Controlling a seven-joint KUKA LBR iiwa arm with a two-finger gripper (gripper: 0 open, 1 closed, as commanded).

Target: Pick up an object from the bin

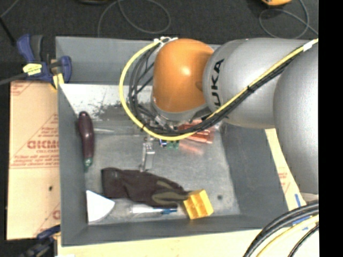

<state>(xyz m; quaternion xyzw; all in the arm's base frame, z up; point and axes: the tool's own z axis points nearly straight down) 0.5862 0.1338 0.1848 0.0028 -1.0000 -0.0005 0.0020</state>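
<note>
Arm reaches in from the right, wrist pointing down. Gripper hangs mid-bin, just behind the dark glove lying along the front wall. Grip state: can't tell. Grey bin, scuffed floor, sits on cardboard over black ground.

the arm is smooth silver-grey with fat rounded links and black "kuka" lettering — a glossy orange dome caps its wrist. a yellow cable and black cables loop alongside; the end effector is pale metal.
</note>
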